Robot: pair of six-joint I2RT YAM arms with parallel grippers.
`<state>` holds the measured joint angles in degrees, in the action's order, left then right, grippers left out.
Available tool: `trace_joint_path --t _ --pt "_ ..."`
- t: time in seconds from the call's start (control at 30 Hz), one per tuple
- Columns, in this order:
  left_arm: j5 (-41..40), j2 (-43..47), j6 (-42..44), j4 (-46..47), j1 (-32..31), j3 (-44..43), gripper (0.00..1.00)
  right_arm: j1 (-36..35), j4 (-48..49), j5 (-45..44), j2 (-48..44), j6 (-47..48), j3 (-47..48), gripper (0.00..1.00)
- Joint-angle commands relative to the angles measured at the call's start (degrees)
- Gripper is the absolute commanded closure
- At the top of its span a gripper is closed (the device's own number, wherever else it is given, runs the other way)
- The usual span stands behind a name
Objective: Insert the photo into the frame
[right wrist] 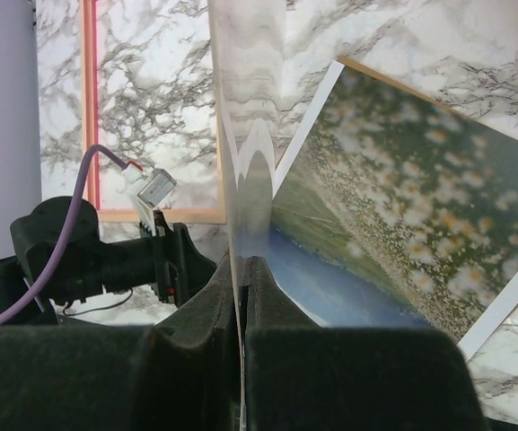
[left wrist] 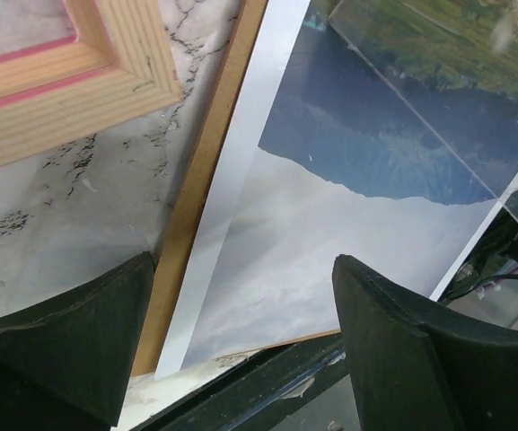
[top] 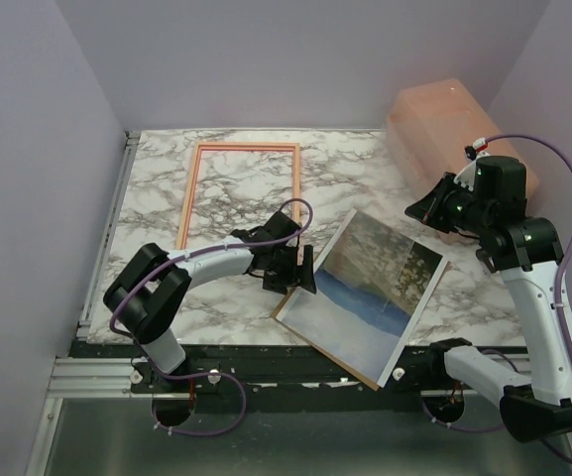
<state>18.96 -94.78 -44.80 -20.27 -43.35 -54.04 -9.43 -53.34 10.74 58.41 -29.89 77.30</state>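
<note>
We see the marble table (top: 157, 198), with a peach translucent tub (top: 444, 119) at its far right, partly hidden by the right arm. The photo (top: 370, 283) lies picture-up at the near edge, one corner overhanging. Only a rim shows of the brown backing board (left wrist: 200, 189) beneath it. The frame (top: 188, 198) lies far left, apart. The right gripper (right wrist: 241, 274) pinches a thin glossy sheet (right wrist: 241, 135), edge-on and hard to identify. The left gripper (left wrist: 241, 350), fingers spread, hovers at the photo's left edge.

The top camera looks down from high behind the counter's (top: 157, 178) near edge, over all of it. The left wrist camera sits close above the photo (left wrist: 330, 224) by that edge. The right wrist camera, higher, shares photo and frame (right wrist: 92, 108) with both.
</note>
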Motion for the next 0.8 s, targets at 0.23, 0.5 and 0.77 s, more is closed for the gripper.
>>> trace_joint_path --t 0.23,0.5,0.77 --pt "-10.3 8.9 10.7 -6.4 2.6 -8.7 0.17 -0.1 -0.2 -0.5 -0.8 1.1 0.2 0.99" --pt "-19.3 0.1 18.3 -16.0 4.9 -20.2 0.22 -0.1 0.3 -0.5 -0.1 1.2 -1.1 0.99" --pt "-19.4 -6.8 20.9 -17.4 5.1 -20.0 0.24 -0.1 0.9 0.3 0.5 1.7 -2.4 0.99"
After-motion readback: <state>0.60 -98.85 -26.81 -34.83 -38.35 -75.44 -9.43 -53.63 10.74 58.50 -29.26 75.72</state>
